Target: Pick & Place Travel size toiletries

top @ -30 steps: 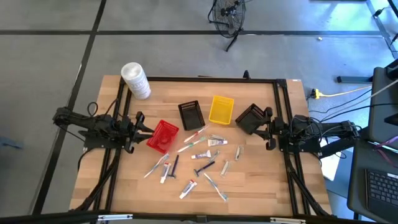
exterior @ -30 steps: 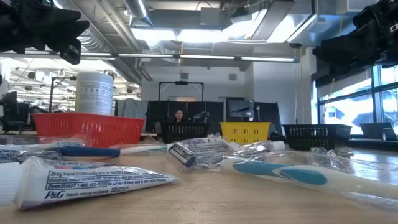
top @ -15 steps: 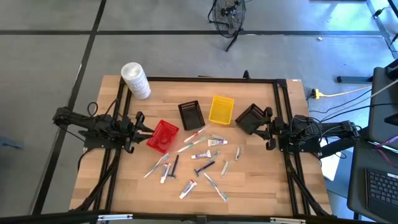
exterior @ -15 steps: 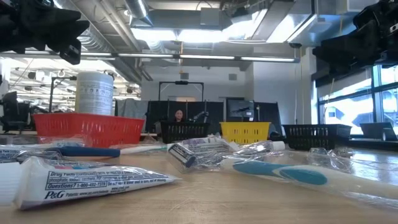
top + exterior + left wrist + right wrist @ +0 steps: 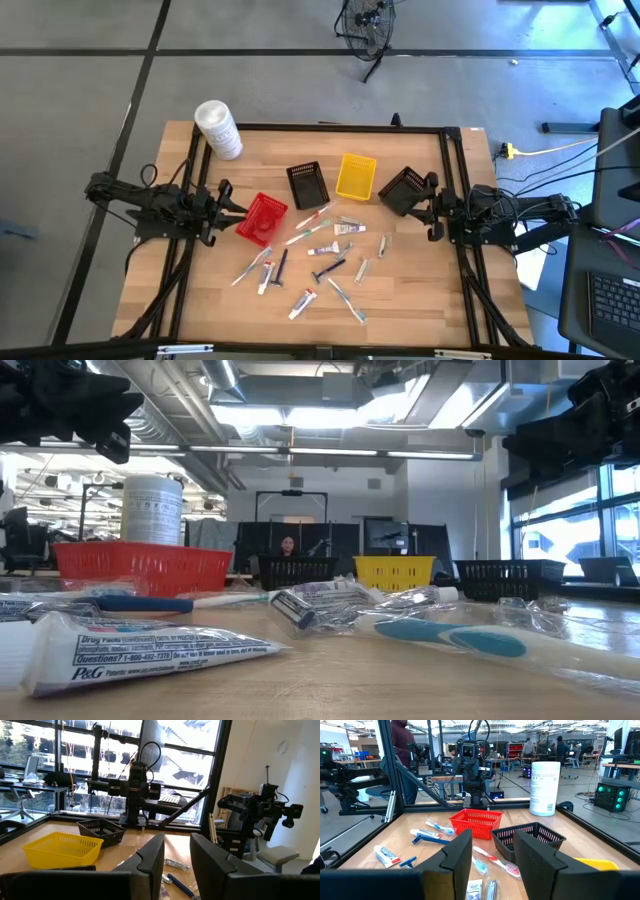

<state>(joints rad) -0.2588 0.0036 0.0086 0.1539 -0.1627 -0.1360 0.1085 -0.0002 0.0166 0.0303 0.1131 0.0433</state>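
Legible print was found on one item only: the white toothpaste tube (image 5: 150, 648) lying nearest the low camera on the bench carries "P&G", "Questions?" and a toll-free number starting "1-800". The white tub (image 5: 152, 510) behind the red basket (image 5: 140, 567) bears a printed label, unreadable.

Two matte black jointed arms (image 5: 150, 207) trail black cables and end in flat, blocky jaws.

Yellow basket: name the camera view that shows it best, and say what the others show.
The high view: the whole yellow basket shows from above, between two black baskets. The low view shows only its far side wall; the left wrist view nearly all of it; the right wrist view just a sliver.
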